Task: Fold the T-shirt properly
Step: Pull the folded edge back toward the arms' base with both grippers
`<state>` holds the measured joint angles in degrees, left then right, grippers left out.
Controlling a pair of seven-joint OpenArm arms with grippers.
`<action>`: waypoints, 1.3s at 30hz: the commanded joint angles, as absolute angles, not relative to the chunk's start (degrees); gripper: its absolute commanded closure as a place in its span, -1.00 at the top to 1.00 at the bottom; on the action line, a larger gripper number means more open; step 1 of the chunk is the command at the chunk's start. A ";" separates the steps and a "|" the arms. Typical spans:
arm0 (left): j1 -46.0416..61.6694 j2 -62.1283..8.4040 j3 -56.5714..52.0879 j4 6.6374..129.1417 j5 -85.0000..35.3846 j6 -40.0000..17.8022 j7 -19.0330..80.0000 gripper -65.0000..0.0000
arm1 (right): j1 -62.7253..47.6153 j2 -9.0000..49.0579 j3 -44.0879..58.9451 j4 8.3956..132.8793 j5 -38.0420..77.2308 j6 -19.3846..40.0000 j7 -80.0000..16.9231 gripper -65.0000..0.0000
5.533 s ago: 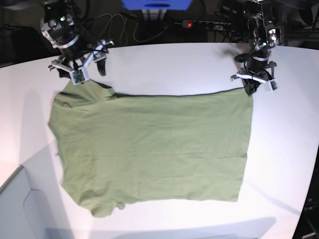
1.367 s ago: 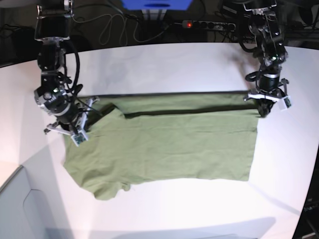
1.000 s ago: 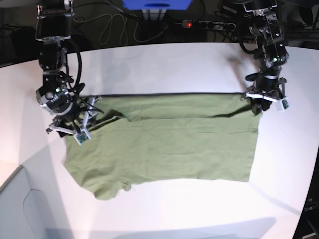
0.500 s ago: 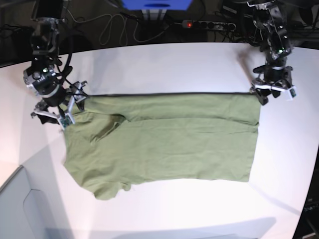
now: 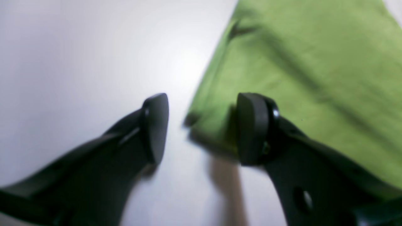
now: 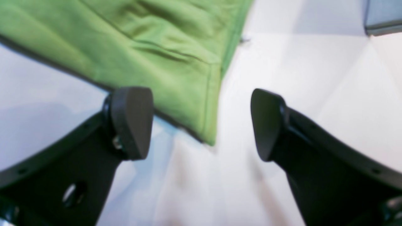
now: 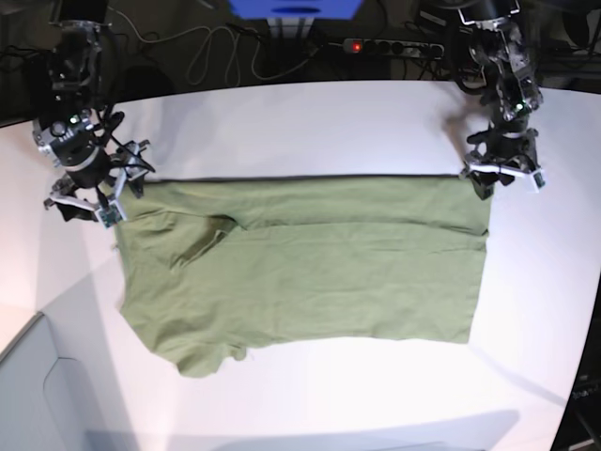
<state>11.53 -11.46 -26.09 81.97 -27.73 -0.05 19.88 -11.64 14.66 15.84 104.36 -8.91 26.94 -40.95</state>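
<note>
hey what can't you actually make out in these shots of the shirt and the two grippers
- Left wrist view: motion blur smears the T-shirt corner, so whether the right-hand pad touches cloth is unclear.
- Right wrist view: the frame's top edge cuts off most of the shirt; the grey thing at the top right corner is cropped.
- Base view: both grippers, left gripper and right gripper, are too small to read their jaws.

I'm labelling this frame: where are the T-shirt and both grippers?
T-shirt (image 7: 310, 263), base view, middle of the cloth.
Left gripper (image 5: 201, 128), left wrist view, gap between open fingertips.
Right gripper (image 6: 201, 124), right wrist view, gap between open fingertips.
</note>
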 commanded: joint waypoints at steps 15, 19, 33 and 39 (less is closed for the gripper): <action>9.98 -12.35 -23.08 79.96 -28.09 -0.13 20.09 -1.00 | -10.59 15.25 19.12 97.98 -8.31 27.74 -38.90 0.45; 9.98 -12.35 -23.08 79.96 -28.09 -0.13 20.09 -1.00 | -10.59 15.34 19.03 92.97 -8.48 27.82 -33.01 0.45; 10.59 -12.44 -23.52 80.40 -27.91 -0.13 20.09 -1.00 | -10.77 15.43 19.47 87.16 -8.66 33.10 -29.67 -0.85; 13.67 -12.70 -23.52 84.35 -28.09 0.04 20.53 -1.00 | -12.09 16.92 19.47 87.69 -8.75 33.36 -29.76 -1.00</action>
<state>13.52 -12.14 -23.35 83.48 -28.08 0.03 20.97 -11.84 16.23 19.22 87.07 -7.99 31.83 -28.86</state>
